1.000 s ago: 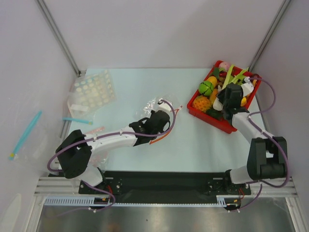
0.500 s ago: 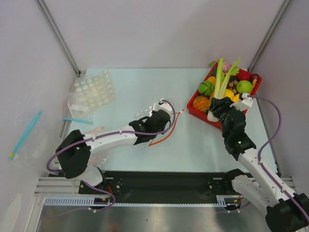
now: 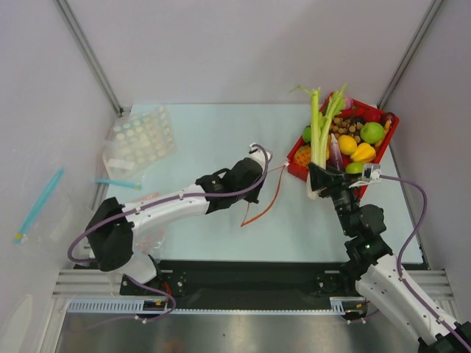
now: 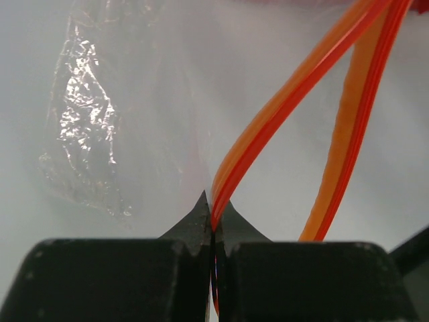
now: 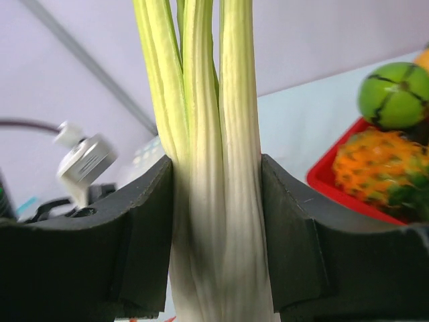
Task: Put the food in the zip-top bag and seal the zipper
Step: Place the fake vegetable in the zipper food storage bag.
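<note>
Pale table (image 3: 206, 132) below: left gripper (image 4: 213, 216) pinched the zipper (image 4: 281, 114) (mouth of the zip-top bag (image 4: 87, 134) parted); right gripper (image 5: 218, 215) clamped the celery (image 5: 201, 100) upright, ready for insertion.

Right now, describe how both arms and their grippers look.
The left arm and right arm both have white links and bulky black joints. A thin purple cable loops loosely along each. The left gripper is matte black, its fingers tapering to pointed tips. The right gripper has broad, flat black fingers.
</note>
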Tool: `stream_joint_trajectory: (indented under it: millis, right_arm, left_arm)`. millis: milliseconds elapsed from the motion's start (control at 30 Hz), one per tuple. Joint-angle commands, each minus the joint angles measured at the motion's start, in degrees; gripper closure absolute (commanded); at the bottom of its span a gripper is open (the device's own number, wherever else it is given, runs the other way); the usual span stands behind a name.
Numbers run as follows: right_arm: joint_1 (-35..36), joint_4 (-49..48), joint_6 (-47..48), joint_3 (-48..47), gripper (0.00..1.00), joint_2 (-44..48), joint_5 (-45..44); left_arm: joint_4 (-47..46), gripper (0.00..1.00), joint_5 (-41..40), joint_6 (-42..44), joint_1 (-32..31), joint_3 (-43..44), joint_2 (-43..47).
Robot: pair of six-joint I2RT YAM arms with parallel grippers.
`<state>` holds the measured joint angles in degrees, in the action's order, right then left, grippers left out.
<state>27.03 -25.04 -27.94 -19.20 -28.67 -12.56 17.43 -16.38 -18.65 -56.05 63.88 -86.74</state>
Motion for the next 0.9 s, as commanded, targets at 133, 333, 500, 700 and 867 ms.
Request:
stream_joint_trajectory:
  millis: [133, 333, 500, 700, 867]
  right_arm:
    - [2.68, -17.23, 0.79, 2.76, 0.57, 0.71, 10.35]
    - [4.61, -32.07, -0.01, 8.56, 0.58, 0.72, 11.94]
    - [7.86, -39.11, 1.4, 9.27, 0.6, -1.48, 14.4]
    - [12.95, -46.86, 5.09, 10.68, 0.59, -2.97, 15.19]
    - [15.42, -52.29, 7.98, 11.38, 0.59, -5.7, 16.77]
  left_arm:
    - [6.82, 1.0, 12.51, -5.16, 0.33, 13.11, -5.37]
    - [9.72, 1.0, 14.78, -6.04, 0.33, 18.38, -5.37]
    - [11.22, 1.0, 19.63, -7.45, 0.15, 22.95, -6.07]
    - [12.71, 1.0, 21.92, -7.71, -1.6, 25.24, -6.78]
    - [12.98, 1.0, 21.48, -6.75, -4.15, 24.46, -6.87]
